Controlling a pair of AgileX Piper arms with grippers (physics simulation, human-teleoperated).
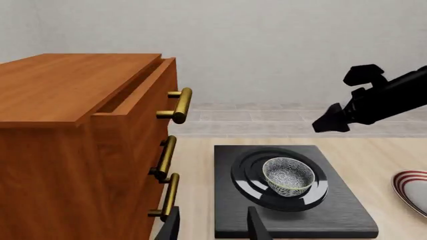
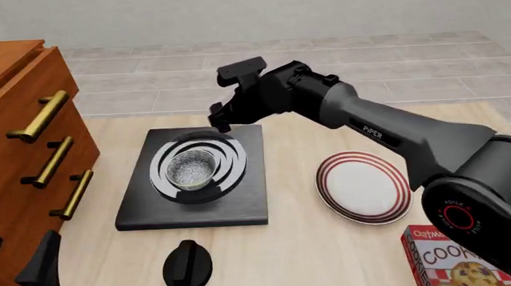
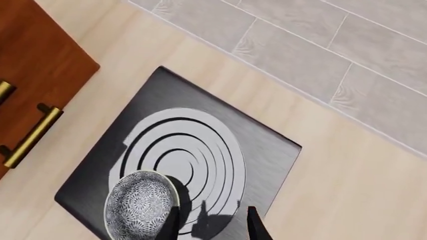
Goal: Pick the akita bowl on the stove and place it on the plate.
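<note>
The akita bowl [image 2: 191, 169], small and speckled grey-white inside, sits on the burner rings of the black stove [image 2: 138, 216]. The red-ringed white plate [image 2: 363, 187] lies on the table to the stove's right. My right gripper [image 2: 220, 117] hovers open above the stove's far edge, just behind the bowl and touching nothing. The right wrist view looks down on the bowl [image 3: 141, 207] beside the open right gripper [image 3: 212, 227]. My left gripper [image 2: 15, 257] is open at the near left by the cabinet. The left wrist view shows the left gripper [image 1: 213, 230], the bowl [image 1: 288, 175] and the plate [image 1: 412, 187].
A wooden cabinet [image 2: 22, 127] with brass handles stands left of the stove, its top drawer [image 1: 133, 100] slightly ajar. A black round knob [image 2: 188, 265] lies in front of the stove. A cookie box [image 2: 455, 263] sits at the near right.
</note>
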